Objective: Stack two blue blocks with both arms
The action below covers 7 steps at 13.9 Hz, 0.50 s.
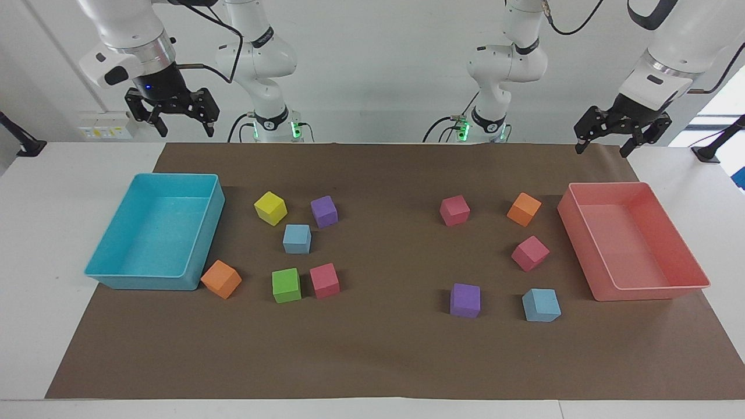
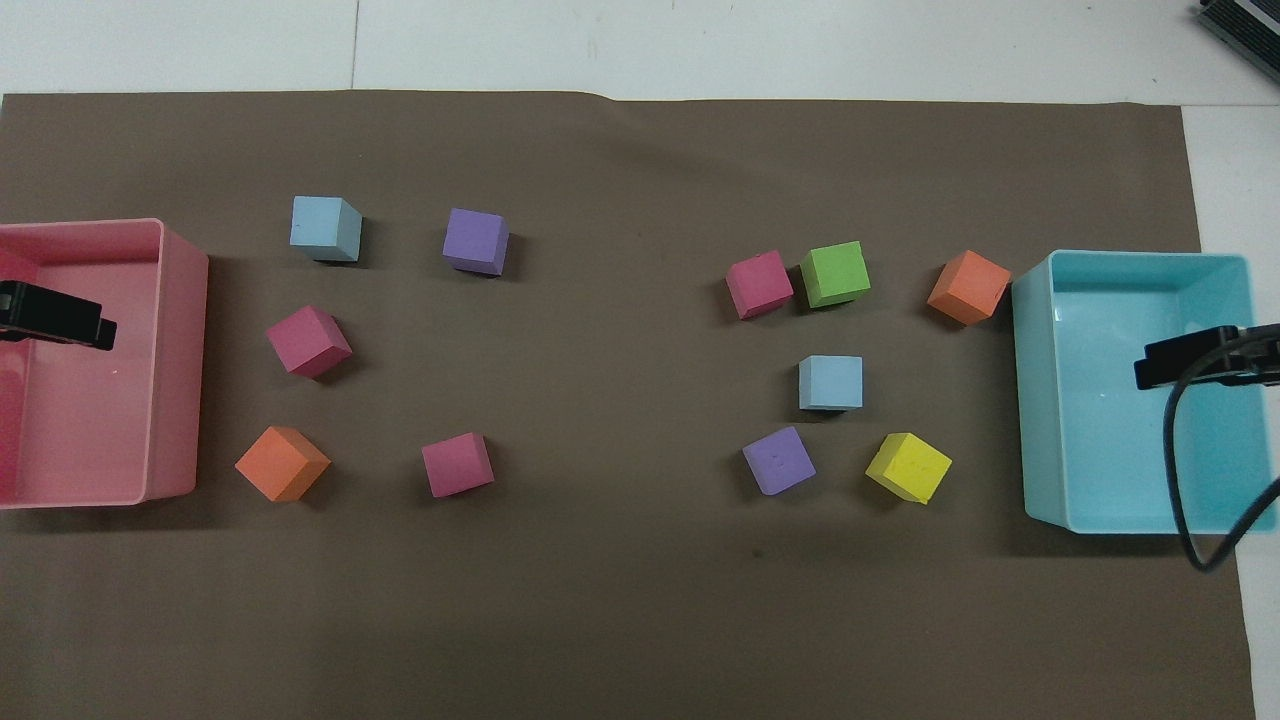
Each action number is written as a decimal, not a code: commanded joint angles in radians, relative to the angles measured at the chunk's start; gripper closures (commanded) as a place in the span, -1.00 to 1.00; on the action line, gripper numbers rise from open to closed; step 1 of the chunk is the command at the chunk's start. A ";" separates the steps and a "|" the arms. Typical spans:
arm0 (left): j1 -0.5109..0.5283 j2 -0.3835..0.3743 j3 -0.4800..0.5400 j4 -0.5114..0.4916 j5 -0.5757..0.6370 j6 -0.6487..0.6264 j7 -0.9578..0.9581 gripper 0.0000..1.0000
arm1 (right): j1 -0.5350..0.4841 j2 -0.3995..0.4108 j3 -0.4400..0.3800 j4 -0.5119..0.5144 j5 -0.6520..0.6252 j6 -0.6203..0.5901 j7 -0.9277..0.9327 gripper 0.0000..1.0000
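A: Where are your end effectors?

B: Both are raised and hold nothing. My left end effector (image 1: 623, 135) hangs over the pink bin (image 1: 687, 287) at the left arm's end of the surface (image 1: 35, 233), fingers spread apart. My right end effector (image 1: 173, 118) hangs over the turquoise bin (image 1: 139, 283) at the right arm's end, fingers also spread apart.

A: And the two blue blocks?

B: They lie well apart on the brown mat (image 1: 384, 349). One blue block (image 1: 297, 238) sits toward the right arm's end, in the middle of a cluster: a yellow cube (image 1: 270, 208) and a purple cube (image 1: 324, 211) nearer to me, a green cube (image 1: 286, 285) and a pink cube (image 1: 324, 280) farther from me. None of them touches it. The other blue block (image 1: 541, 305) sits toward the left arm's end, near the pink bin's outer corner, with a second purple cube (image 1: 465, 300) beside it.

A: How much open room is there?

B: The mat's middle strip between the two clusters is bare, and so is the wide band along the mat's edge farthest from me. An orange cube (image 1: 221, 279) sits right against the turquoise bin's corner.
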 commanded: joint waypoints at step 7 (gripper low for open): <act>0.010 -0.027 -0.010 -0.028 -0.003 -0.007 -0.007 -1.00 | -0.003 -0.008 0.006 -0.002 0.003 -0.001 0.000 -1.00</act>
